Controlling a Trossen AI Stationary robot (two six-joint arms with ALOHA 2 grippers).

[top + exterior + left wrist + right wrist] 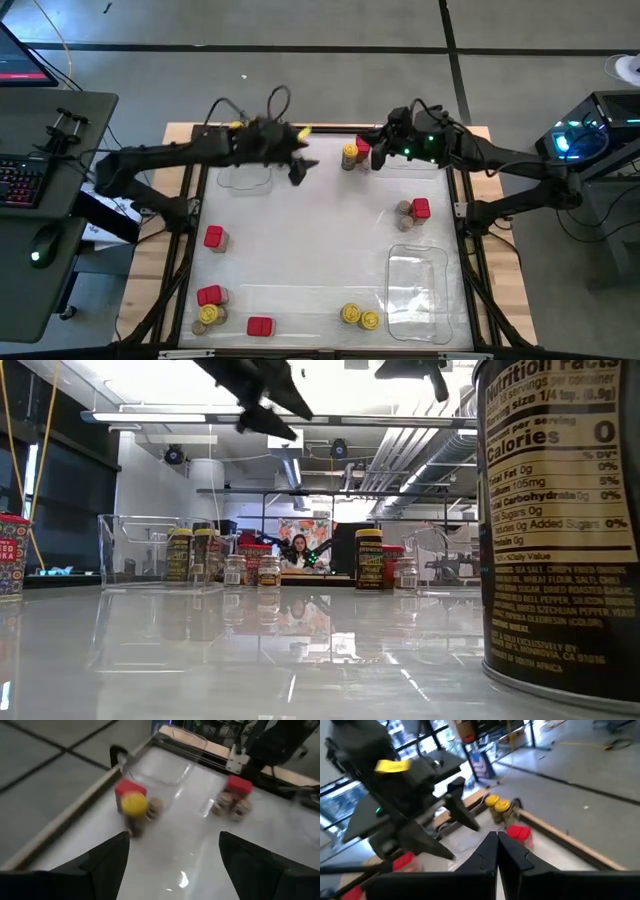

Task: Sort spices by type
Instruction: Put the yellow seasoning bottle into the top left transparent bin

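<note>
Spices lie scattered in mixed clusters over the white counter (300, 240): you have yellow-lidded jars (360, 317) and a red box (260, 326) at the near edge, a red box (213, 237) mid-left, a red box with two tan-lidded jars (412, 210) mid-right, and a yellow jar with a red box (353, 154) at the far edge. Judge them light, rigid and smooth-sided; take each across the body below the lid. Left tool (300, 170) hangs open and empty. Right tool (496, 851) is closed on nothing above the far pair.
</note>
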